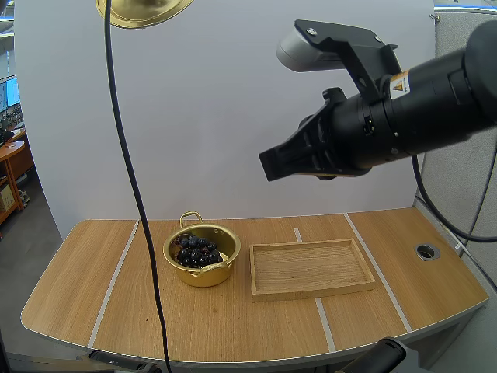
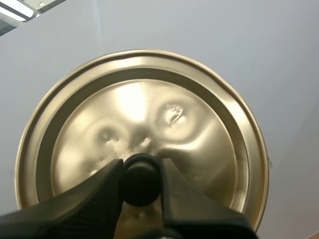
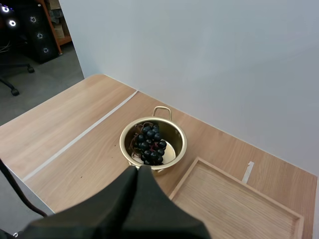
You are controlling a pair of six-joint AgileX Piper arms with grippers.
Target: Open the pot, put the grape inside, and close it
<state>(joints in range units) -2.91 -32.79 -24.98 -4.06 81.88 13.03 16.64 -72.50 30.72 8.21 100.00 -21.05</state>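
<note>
Pot point(image 1: 203, 277) sits open on desk point(image 1: 78, 272) w/ grape bunch point(image 1: 196, 251) inside, just beside wooden tray point(image 1: 311, 268). Its lid point(image 2: 144, 109) is held high above desk, top side to the wrist cam, w/ left gripper point(image 2: 141, 169) fingers clamped either side of black knob point(image 2: 141, 183). Right gripper point(image 1: 268, 165) hangs in air well above tray, fingers together as one dark wedge, nothing btwn them.
</note>
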